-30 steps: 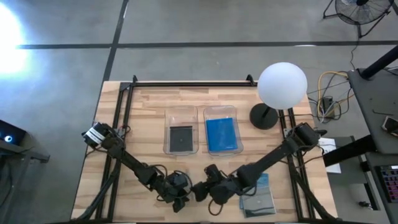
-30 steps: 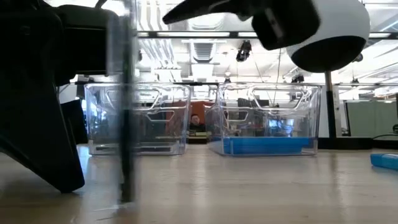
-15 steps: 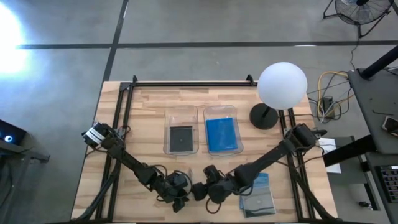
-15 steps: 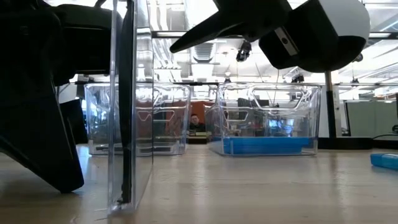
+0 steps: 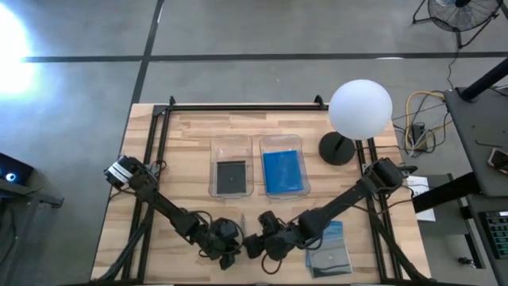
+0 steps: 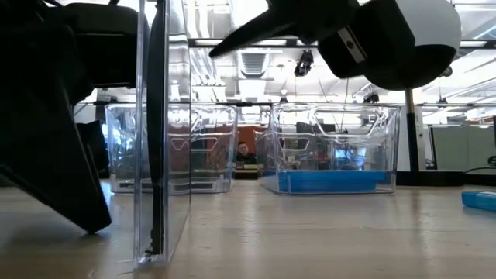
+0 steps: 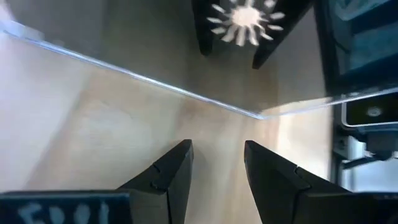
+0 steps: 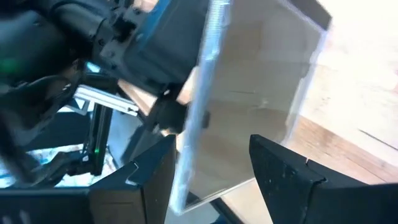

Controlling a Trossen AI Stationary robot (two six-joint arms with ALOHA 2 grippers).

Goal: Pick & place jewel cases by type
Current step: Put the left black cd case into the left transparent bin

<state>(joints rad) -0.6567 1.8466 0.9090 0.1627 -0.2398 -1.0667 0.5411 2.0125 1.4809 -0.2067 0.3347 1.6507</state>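
Left gripper (image 5: 231, 241) and right gripper (image 5: 255, 242), at the near edge of the surface (image 5: 182, 159), face each other across a case (image 6: 161, 132) that stands on edge between them. In the left wrist view the left gripper's fingers (image 7: 165, 171) are spread apart and short of the case's clear edge, touching nothing. In the right wrist view the right gripper's fingers (image 8: 283, 171) are likewise parted, with the upright case just ahead of them; whether either finger touches it cannot be told. The low view shows this case as a clear shell with a dark spine, its lower edge resting on the wood, so it appears to be a clear case awaiting a grasp.

Beside the right arm, near the front right corner, further cases (image 5: 331, 249) lie flat on the surface: a clear-grey one partly overlapping a light blue one. These are judged unsorted.

Farther back, at mid-surface, stand two clear bins side by side. The left bin (image 5: 216, 151) holds a dark case (image 5: 231, 175); the right bin (image 5: 298, 151) holds a blue case (image 5: 283, 171). Sorting by type is thus under way. A white globe lamp (image 5: 359, 109) stands beyond the right bin.
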